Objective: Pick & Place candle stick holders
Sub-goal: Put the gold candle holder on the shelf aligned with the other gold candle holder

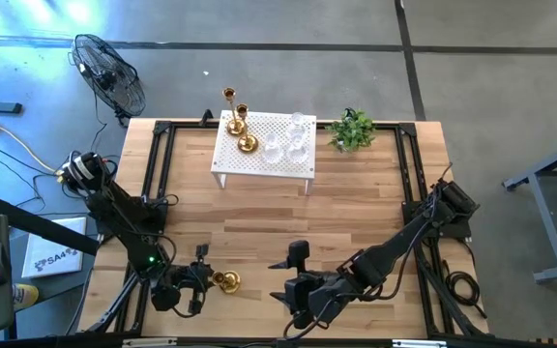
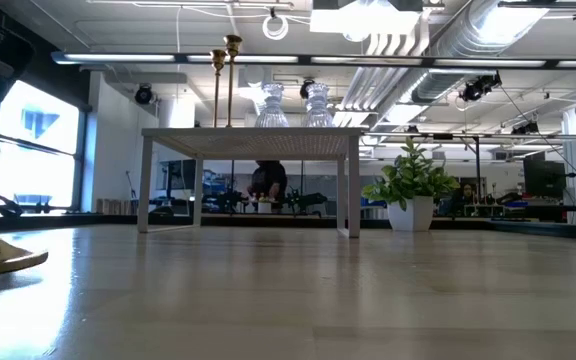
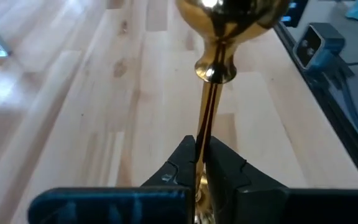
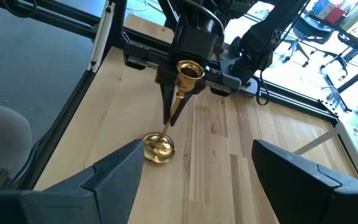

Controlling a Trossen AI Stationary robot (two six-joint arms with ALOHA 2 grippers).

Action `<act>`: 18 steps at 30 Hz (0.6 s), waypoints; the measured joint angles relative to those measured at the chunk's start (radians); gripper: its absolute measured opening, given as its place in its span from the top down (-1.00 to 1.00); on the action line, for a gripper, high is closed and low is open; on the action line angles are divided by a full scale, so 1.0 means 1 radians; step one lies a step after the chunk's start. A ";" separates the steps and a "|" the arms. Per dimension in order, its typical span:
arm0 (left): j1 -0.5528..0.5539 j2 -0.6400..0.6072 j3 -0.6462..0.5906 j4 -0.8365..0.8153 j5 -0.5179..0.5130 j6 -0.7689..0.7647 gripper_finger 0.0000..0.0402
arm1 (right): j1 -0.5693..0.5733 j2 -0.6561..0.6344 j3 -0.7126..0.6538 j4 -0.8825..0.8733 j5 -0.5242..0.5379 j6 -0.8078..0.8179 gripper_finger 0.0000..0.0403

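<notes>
Jaws of the left gripper [image 3: 201,163] are clamped on the slim stem of a gold candle stick holder [image 4: 166,118], which stands tilted at the near left of the worktop [image 1: 356,203], its round base [image 4: 158,148] resting on the wood. Jaws of the right gripper [image 4: 194,165] stand wide apart with nothing between them, near the front edge and just to the right of that holder.

Readable writing: a white sheet [image 1: 52,258] on the floor left of the worktop carries "SA4".

At the far side sits a white perforated stand [image 1: 264,147]. On it are two more gold holders [image 1: 241,124], upright at its left end, and clear glass holders [image 1: 293,140] grouped toward its right. A small potted plant [image 1: 353,130] stands just beside the stand's right end. A floor fan [image 1: 109,73] is well apart, beyond the far left corner.
</notes>
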 joint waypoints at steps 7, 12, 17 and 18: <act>0.000 0.000 0.000 0.003 -0.098 -0.033 0.96 | 0.000 0.000 0.000 -0.001 0.000 0.000 -0.45; 0.005 0.000 0.000 0.000 -0.158 -0.034 0.96 | 0.000 0.000 0.000 -0.003 0.000 -0.004 -0.45; 0.076 -0.017 0.000 -0.033 -0.152 -0.033 0.96 | -0.005 0.000 0.000 -0.004 0.002 -0.005 -0.45; 0.096 -0.024 0.000 -0.032 -0.138 -0.023 0.96 | -0.004 0.000 0.000 -0.004 0.005 -0.005 -0.45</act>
